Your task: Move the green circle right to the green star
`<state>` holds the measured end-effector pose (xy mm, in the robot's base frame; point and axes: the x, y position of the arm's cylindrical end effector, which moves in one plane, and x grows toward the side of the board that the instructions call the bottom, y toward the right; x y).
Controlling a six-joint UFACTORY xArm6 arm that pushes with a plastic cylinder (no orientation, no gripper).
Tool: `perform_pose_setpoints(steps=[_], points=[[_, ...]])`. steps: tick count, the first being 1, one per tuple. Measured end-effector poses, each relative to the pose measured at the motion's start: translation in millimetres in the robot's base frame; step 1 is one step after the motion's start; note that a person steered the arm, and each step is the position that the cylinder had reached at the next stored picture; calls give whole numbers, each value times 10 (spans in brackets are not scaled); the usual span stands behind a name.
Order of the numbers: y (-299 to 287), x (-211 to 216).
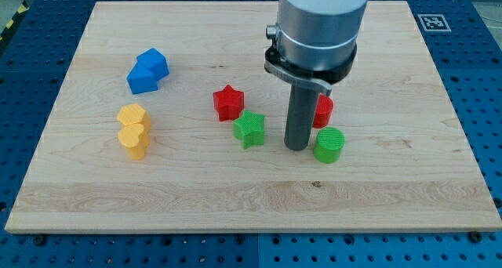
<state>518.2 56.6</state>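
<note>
Blue perforated base all around, with a pale wooden bench [235,197] laid on top and filling most of the view; a black-and-white marker tag [432,22] at the bench's top right corner. No jaws on this arm — just a straight dark rod under a grey cylindrical housing, so nothing gripped and nothing held. My tip [296,147] down at the bench surface, right of centre, sitting in the gap between the green star [249,129] and the green circle [329,145]. Green circle just beside my tip on the view's right, very close or touching — cannot tell which. Green star on the view's left of my tip, near but apart from it. Both green blocks at roughly the same height in the view, the circle slightly lower.

Red star [228,102] just above and left of the green star, close to it. Another red block [323,110] partly hidden behind the rod, above the green circle; shape unclear. Two blue blocks, a cube and a triangle, touching each other, well apart toward the view's upper left, chunky and angular. Two yellow blocks below the blue ones, near the left side — a hexagon above a heart, touching.
</note>
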Motion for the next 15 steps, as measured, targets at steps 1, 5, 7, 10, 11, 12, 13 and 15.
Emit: perform_pose_setpoints(steps=[1, 5, 7, 10, 11, 12, 13, 15], points=[[0, 236], [701, 272], [1008, 272], [499, -55], [217, -63], [-31, -63], [-223, -95], [-311, -99]])
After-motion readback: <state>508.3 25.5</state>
